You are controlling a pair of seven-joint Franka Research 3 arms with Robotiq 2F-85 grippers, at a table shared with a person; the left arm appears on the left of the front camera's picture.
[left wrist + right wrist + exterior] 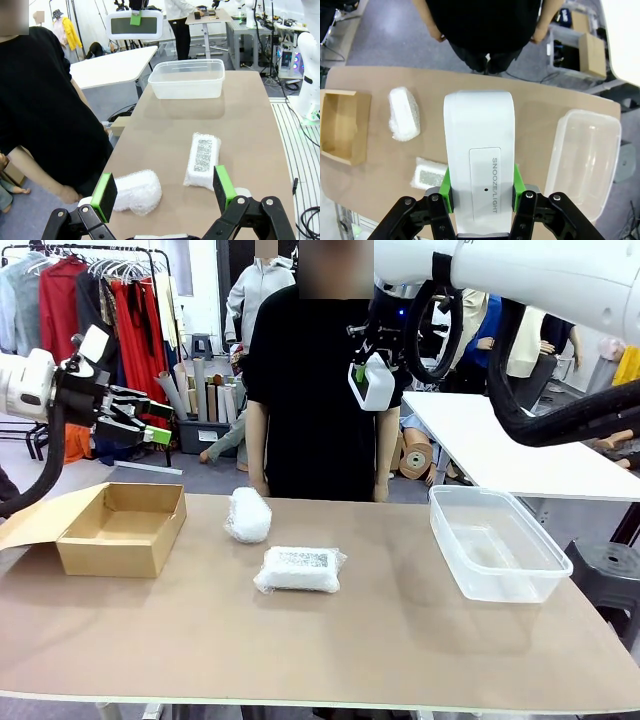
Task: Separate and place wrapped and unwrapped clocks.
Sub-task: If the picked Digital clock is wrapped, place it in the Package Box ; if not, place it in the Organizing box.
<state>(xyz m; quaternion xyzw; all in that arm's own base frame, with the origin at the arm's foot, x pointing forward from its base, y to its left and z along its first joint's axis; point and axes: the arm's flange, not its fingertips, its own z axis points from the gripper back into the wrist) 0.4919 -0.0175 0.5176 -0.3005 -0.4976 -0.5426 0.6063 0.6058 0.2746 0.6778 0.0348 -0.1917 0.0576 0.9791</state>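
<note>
while the right gripper (481, 186) hangs high above the table (300, 660), its two green pads (445, 189) pinch the bare white clock (479, 145) from both sides. the clock is in the air, in front of the chest of the person (320, 390) who stands at the far side, and it touches nothing except the pads. on its white side the words "snooze/light" are printed. the left gripper (164, 192) is raised over the left end of the table, higher than the cardboard box (120, 530); its fingers are spread wide and nothing is between them. the box lies open on the left part of the table, with one flap folded out to the left. the rounded wrapped bundle (248, 515) lies near the far edge, a little left of the middle, to the right of the box and apart from it. the flat wrapped bundle (300, 569), with a speckled label on top, lies just in front of the rounded one, nearer to the robot, close to it but apart. the clear plastic tub (560, 562) stands on the right part of the table, well apart from both bundles. the arms of the person hang down beside the body.
</note>
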